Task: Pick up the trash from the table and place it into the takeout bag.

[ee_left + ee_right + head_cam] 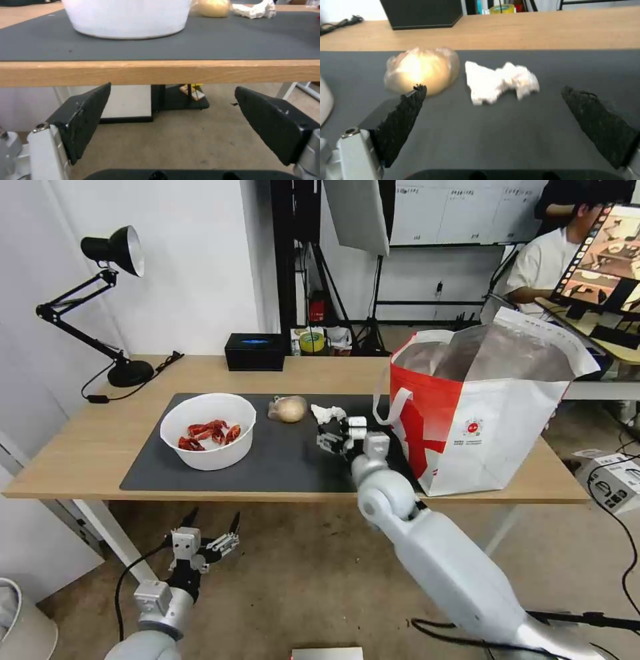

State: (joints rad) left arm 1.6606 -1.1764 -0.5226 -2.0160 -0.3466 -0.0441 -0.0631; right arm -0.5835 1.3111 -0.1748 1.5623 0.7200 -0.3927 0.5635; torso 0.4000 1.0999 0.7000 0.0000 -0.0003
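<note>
Tissue [328, 413], crumpled and white, sits on the dark grey mat [280, 460] w/ your right gripper [331, 439] just short of it, at the tissue's 6 o'clock in the head view. Fingers are spread wide and empty; in the right wrist view the tissue [500, 81] lies ahead, btwn the two black pads [405, 117], not touching either. Bagged bun [288, 409] is just beside the tissue at its 9 o'clock, a small gap btwn them. White bowl [209, 431] w/ red crayfish shells [208, 433] sits further out at 9 o'clock on the same mat. Takeout bag [480, 413], white w/ red panel and foil lining, stands upright w/ mouth open at the tissue's 3 o'clock, on the desk's [87, 447] right end. You've got the left gripper [212, 530] parked low, below the desk's front edge, roughly at the bowl's 6 o'clock; fingers spread, nothing btwn them. Black box [255, 351] and black desk lamp [100, 307] sit along the desk's far edge.
</note>
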